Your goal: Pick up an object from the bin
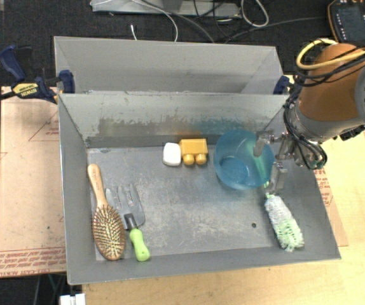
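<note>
**Gripper at the blue cup's edge**

The translucent blue cup [236,161] sat just beside the gripper [273,167], on its bin-centre side. Whether the gripper was spread or closed could not be told. Directly toward the front wall from the gripper lay a white-and-green bottle brush [283,224]. Beyond the cup sat a yellow block [193,150] and a white lump [172,154]. Well apart, across the bin [189,215], lay a wooden hairbrush [108,230] and a green-handled fork [133,224].
</note>
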Robot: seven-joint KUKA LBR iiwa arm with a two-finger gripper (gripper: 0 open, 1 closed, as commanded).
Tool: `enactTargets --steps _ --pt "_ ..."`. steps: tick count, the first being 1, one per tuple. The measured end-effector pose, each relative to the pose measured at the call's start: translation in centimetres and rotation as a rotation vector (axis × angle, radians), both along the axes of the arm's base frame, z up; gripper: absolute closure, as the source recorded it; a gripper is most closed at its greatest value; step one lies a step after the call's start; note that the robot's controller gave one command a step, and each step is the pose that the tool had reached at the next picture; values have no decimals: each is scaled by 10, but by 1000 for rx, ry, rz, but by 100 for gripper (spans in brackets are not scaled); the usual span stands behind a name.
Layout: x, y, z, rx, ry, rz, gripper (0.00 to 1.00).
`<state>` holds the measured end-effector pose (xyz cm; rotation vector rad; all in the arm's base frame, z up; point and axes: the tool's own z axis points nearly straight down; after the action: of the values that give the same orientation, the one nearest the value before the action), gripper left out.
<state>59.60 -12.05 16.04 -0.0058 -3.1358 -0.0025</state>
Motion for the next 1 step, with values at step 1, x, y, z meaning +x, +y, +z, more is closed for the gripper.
enactTargets --steps 1 --pt "2 1 5 -1 -7 4 0"
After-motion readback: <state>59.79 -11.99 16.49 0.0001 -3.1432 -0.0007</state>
